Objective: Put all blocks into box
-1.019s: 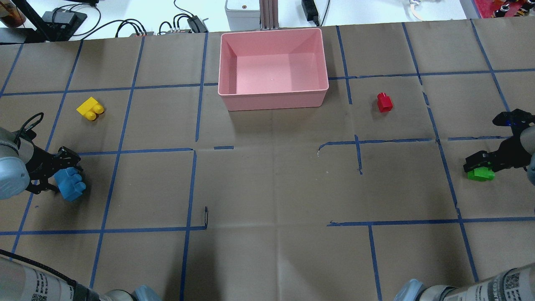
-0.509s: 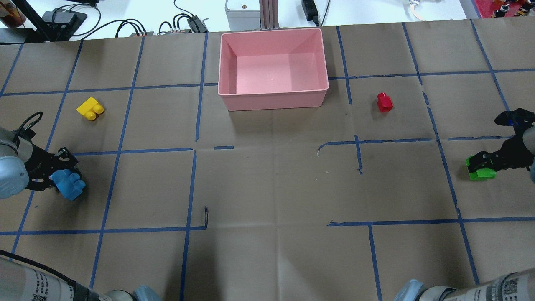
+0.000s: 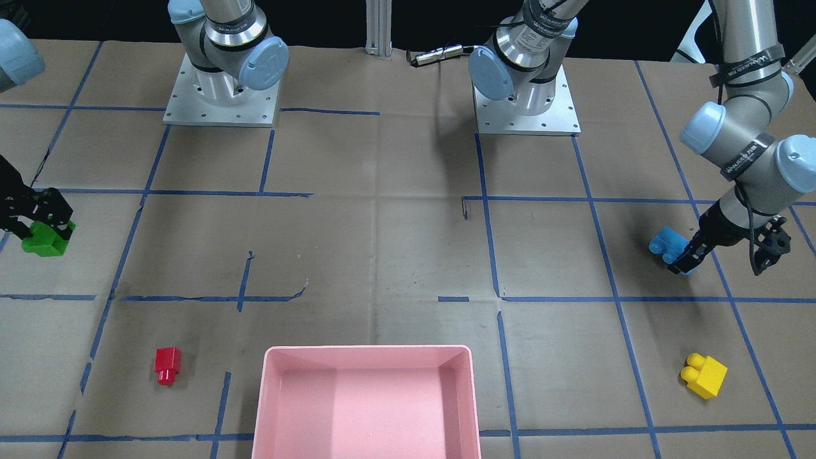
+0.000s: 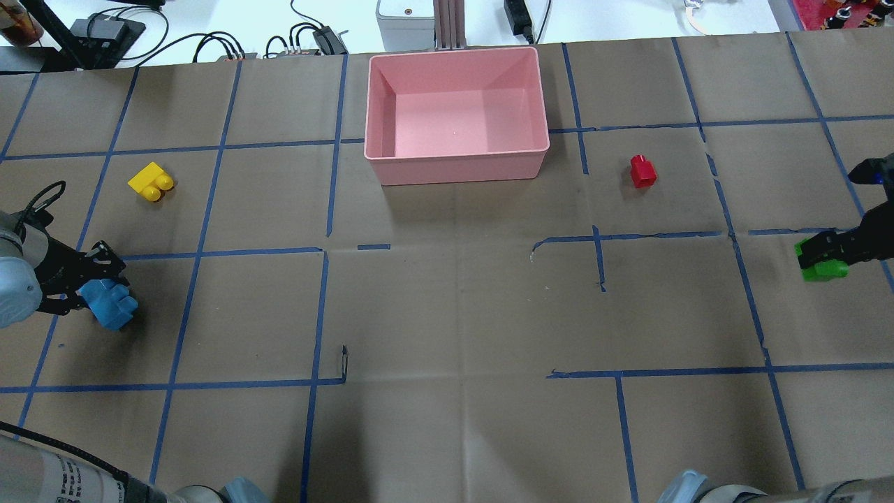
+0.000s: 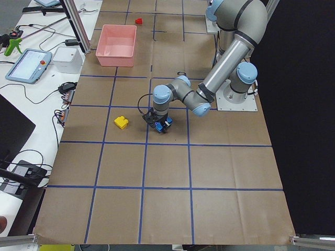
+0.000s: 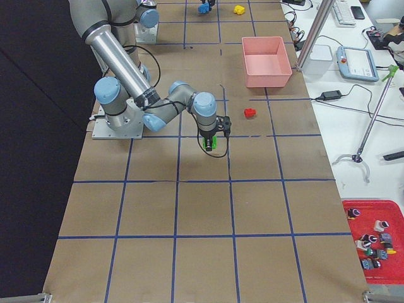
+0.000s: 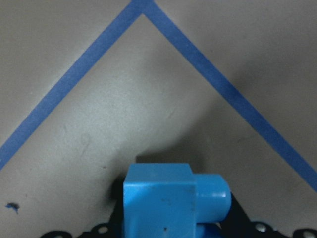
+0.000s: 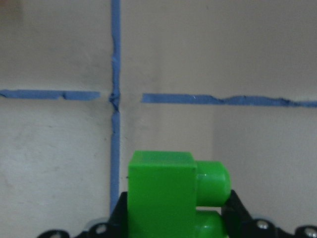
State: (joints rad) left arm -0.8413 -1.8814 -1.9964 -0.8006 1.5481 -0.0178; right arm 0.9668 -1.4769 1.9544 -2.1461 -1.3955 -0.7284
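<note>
My left gripper (image 4: pixel 89 297) is shut on the light-blue block (image 4: pixel 110 304) and holds it low over the table at the left edge; the block fills the bottom of the left wrist view (image 7: pixel 163 201). My right gripper (image 4: pixel 818 253) is shut on the green block (image 4: pixel 824 270) at the right edge; the block also shows in the right wrist view (image 8: pixel 166 198). The yellow block (image 4: pixel 150 181) lies far left. The red block (image 4: pixel 642 171) lies right of the pink box (image 4: pixel 457 159), which is empty at the back centre.
The brown table cover carries a blue tape grid (image 4: pixel 321 314). Cables and a grey device (image 4: pixel 405 21) sit past the far edge behind the box. The two arm bases (image 3: pixel 220 95) stand on the robot's side of the table.
My right gripper has lifted the green block higher over the table. My left gripper with the blue block has drifted slightly left. Both stay shut on their blocks.
</note>
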